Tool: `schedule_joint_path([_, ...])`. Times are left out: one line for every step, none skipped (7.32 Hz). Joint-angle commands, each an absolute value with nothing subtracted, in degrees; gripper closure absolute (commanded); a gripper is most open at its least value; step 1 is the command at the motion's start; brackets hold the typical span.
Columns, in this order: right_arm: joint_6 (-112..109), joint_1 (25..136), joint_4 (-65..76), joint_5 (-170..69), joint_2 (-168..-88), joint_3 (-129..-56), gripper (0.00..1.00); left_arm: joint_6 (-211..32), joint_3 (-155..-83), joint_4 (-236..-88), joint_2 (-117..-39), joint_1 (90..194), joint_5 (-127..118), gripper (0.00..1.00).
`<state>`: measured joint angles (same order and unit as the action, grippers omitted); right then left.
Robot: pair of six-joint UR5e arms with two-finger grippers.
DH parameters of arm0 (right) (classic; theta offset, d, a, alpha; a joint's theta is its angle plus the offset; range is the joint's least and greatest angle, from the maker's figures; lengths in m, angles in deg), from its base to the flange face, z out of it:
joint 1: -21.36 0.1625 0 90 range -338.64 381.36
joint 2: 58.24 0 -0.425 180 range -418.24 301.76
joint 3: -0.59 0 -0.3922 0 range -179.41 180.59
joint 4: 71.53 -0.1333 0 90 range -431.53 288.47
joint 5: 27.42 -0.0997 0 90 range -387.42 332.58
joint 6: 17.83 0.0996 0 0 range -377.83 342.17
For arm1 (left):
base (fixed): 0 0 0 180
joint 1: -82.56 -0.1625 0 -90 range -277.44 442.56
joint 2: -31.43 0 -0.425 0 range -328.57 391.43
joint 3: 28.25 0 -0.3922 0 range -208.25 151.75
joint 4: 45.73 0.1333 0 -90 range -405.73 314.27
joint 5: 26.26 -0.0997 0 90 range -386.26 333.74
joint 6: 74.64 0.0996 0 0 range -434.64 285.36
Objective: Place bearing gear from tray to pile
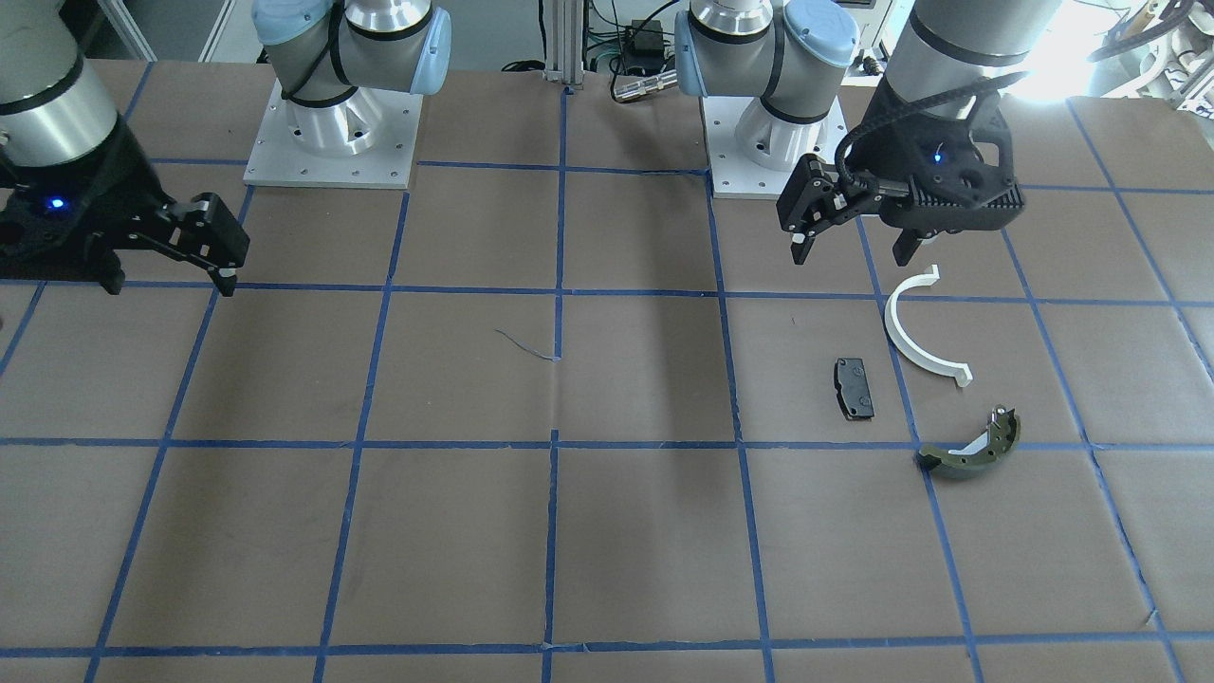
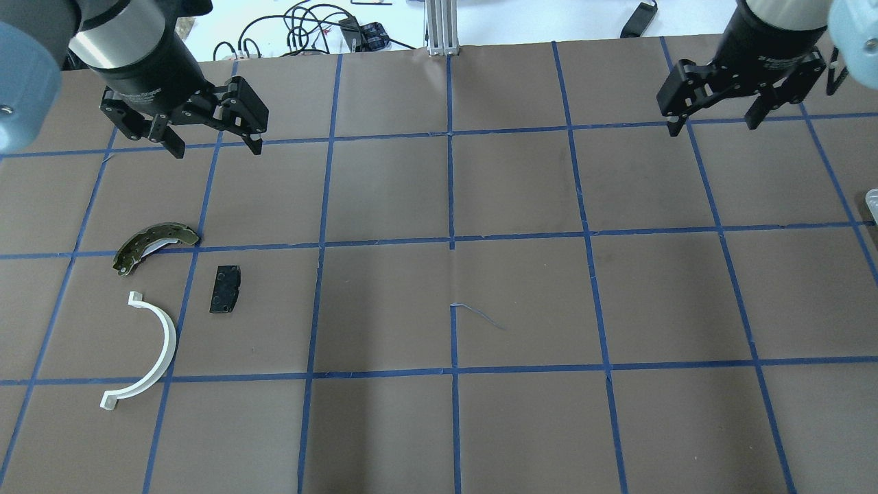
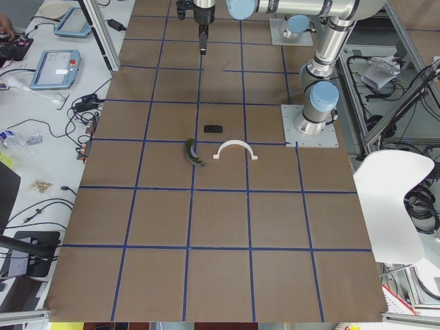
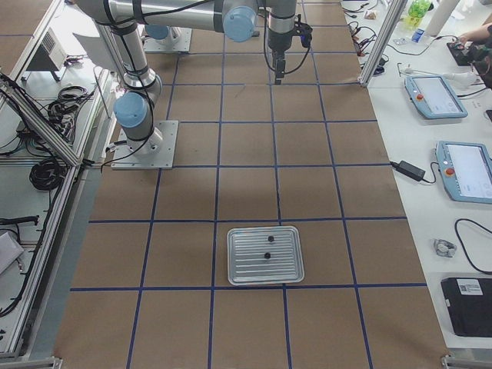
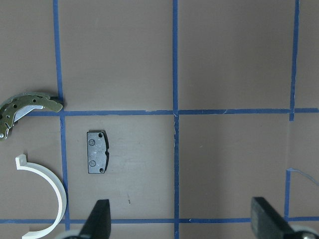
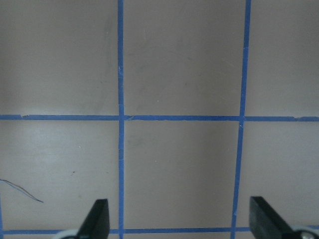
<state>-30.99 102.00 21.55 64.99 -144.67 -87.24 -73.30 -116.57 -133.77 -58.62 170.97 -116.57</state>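
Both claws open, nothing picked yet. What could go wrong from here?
The two small dark parts on the tray are too small to tell apart, so the right claw might take the wrong one.
The pile lies at the other end, near the left claw: a long carry or hand-over could end in a drop.
The white half-ring, black pad and brake shoe lie apart, and a release could knock one.

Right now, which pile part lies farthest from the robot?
The olive-green curved brake shoe; the white plastic half-ring and small black rectangular pad lie nearer.
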Motion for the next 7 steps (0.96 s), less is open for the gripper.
schedule_joint_path([-48.3, 95.4, 22.7, 66.3, -143.2, -86.9, 0.0, -73.3, -117.4, -133.3, -58.3, 171.0, -116.3, 0.0])
schedule_joint_path([-55.5, 90.3, 22.7, 66.0, -142.4, -87.1, 0.0, -73.2, -117.4, -133.3, -58.1, 171.0, -116.3, 0.0])
schedule_joint_path([-64.3, 85.9, 22.8, 65.9, -141.3, -87.1, 0.0, -73.3, -117.4, -133.3, -58.0, 171.0, -116.3, 0.0])
schedule_joint_path([-68.7, 81.3, 23.8, 65.5, -140.5, -87.1, 0.0, -73.3, -117.4, -133.4, -58.0, 171.1, -116.2, 0.0])
schedule_joint_path([-72.5, 77.6, 25.1, 66.0, -139.2, -87.1, 0.0, -73.3, -117.5, -133.4, -58.0, 171.2, -116.3, 0.0])
schedule_joint_path([-80.8, 74.6, 26.8, 66.2, -137.9, -87.1, 0.0, -73.3, -117.5, -133.4, -58.0, 171.2, -116.3, 0.0])
schedule_joint_path([-87.8, 70.4, 30.9, 66.0, -134.6, -87.1, 0.0, -73.3, -117.4, -133.4, -57.8, 171.2, -117.0, 0.0])
